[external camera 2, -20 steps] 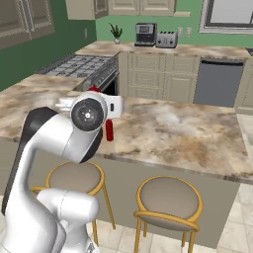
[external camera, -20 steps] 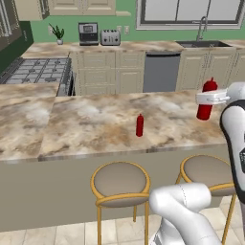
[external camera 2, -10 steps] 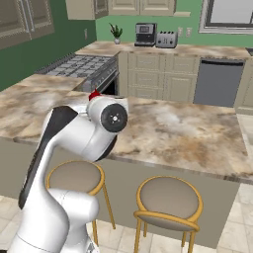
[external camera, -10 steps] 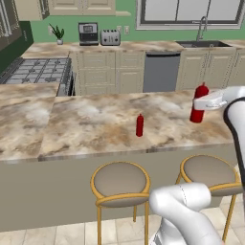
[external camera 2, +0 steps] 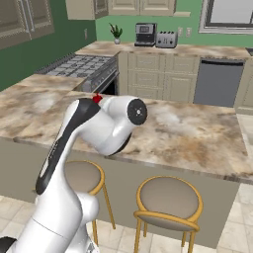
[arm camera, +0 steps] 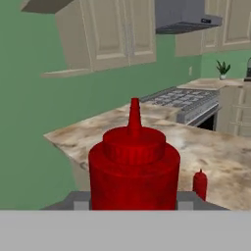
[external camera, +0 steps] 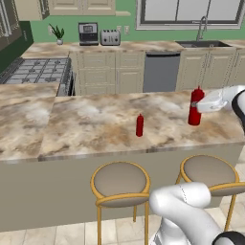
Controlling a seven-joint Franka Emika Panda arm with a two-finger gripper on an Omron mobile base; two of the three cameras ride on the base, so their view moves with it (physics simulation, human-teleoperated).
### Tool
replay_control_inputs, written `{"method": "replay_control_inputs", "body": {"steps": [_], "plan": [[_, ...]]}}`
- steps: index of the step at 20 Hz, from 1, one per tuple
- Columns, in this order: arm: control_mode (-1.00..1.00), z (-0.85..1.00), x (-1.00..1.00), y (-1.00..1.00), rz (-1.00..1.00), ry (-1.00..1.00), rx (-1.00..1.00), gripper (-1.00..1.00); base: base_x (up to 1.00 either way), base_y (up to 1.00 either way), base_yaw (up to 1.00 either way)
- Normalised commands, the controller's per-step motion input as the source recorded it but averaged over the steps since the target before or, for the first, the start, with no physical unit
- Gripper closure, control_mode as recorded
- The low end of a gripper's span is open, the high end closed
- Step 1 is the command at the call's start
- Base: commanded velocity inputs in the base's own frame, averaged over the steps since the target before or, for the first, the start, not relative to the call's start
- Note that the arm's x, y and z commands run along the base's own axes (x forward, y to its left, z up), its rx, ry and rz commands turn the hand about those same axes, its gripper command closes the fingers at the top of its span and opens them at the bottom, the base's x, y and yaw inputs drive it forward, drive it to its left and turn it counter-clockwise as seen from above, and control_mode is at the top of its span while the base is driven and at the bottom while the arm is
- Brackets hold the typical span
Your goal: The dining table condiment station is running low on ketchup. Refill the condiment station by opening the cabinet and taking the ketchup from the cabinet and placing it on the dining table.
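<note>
The ketchup (external camera: 194,107), a red squeeze bottle with a tapered nozzle, stands upright low over the right part of the dining table (external camera: 91,127); whether its base touches the marbled top I cannot tell. My gripper (external camera: 198,105) reaches in from the right and is shut on it. In the hand view the ketchup (arm camera: 133,171) sits large between my fingers. A second, near-identical red bottle (external camera: 139,125) stands on the table's middle, also visible as the small bottle (arm camera: 199,184). The arm covers the left part of the right base view, where just a red tip (external camera 2: 97,98) peeks out. Beige upper cabinet (arm camera: 105,34) doors look shut.
Two round stools (external camera: 120,183) (external camera: 210,173) stand in front of the table. Behind it run the stove (external camera: 33,72), a dishwasher (external camera: 160,72) and the sink (external camera: 203,44). A toaster (external camera: 110,37) and a coffee machine (external camera: 88,33) sit on the back counter.
The gripper has carried the ketchup leftward and slightly lower over the table. The other red bottle has stayed in place.
</note>
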Motion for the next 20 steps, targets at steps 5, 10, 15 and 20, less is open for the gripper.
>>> {"method": "replay_control_inputs", "body": {"steps": [5,10,15,20], "plan": [[-1.00,-0.32,0.16,0.00,0.14,-0.04,0.00,1.00,0.00,0.00,0.00],[-1.00,-0.16,0.19,0.00,0.10,-0.02,0.02,1.00,0.00,0.00,0.00],[-1.00,-0.17,0.21,0.00,0.08,0.00,0.05,1.00,0.00,0.00,0.00],[-1.00,-0.28,0.17,0.00,0.07,0.00,0.05,1.00,0.00,0.00,0.00]]}}
